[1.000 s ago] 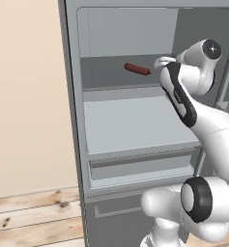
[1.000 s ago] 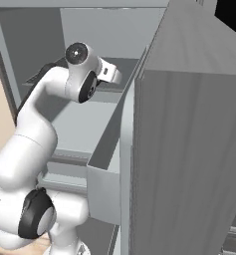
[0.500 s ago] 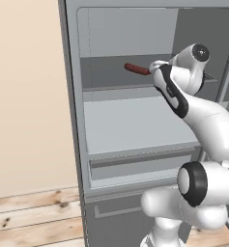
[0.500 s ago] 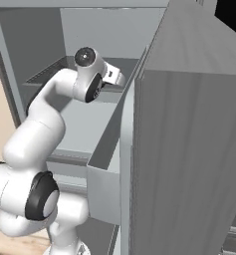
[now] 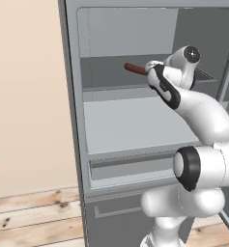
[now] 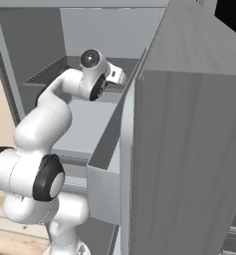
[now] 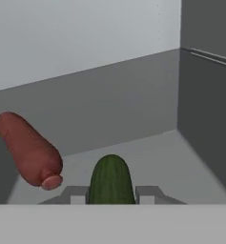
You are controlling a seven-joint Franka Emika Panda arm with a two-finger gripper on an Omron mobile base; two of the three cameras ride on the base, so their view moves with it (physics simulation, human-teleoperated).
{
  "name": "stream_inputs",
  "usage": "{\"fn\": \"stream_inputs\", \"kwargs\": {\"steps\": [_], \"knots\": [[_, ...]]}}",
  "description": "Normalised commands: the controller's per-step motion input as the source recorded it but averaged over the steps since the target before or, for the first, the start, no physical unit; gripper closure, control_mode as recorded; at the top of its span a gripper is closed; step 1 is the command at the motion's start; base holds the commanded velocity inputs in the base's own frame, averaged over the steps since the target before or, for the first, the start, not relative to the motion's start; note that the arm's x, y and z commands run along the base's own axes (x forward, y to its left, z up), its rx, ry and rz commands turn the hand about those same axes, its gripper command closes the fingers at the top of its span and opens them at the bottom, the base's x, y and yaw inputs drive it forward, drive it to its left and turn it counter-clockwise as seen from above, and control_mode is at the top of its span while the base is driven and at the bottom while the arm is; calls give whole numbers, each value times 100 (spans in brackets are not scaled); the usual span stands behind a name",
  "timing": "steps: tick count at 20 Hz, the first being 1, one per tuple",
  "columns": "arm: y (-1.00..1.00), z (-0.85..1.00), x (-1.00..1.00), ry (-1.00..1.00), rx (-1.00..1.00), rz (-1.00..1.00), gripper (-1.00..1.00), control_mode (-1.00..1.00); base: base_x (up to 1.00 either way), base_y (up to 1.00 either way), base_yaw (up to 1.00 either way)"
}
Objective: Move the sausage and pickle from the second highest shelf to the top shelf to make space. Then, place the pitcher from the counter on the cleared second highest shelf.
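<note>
Sausage (image 7: 31,148) already lies on the top shelf (image 7: 152,152), my pincer (image 7: 111,194) grasps the pickle (image 7: 111,181) over it, right of the sausage; pitcher remains.

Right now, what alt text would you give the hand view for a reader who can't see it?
The gripper holds the green pickle upright between its fingertips over the shaded grey top shelf inside the fridge. The red-brown sausage lies on that shelf to the pickle's left.
</note>
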Motion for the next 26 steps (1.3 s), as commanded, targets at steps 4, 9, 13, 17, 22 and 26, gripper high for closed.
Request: {"fn": "stream_inputs", "kwargs": {"steps": [4,9,13,17,22,26], "knots": [[0,-12,62,0,0,0,100,-100,0,0,0],[0,-17,53,0,0,0,-100,-100,0,0,0],[0,-10,11,-13,0,0,-100,-100,0,0,0],[0,3,2,-10,0,0,-100,-100,0,0,0],[0,31,-28,-8,-1,2,-100,-100,0,0,0],[1,47,-89,-4,-5,11,-100,-100,0,0,0]]}}
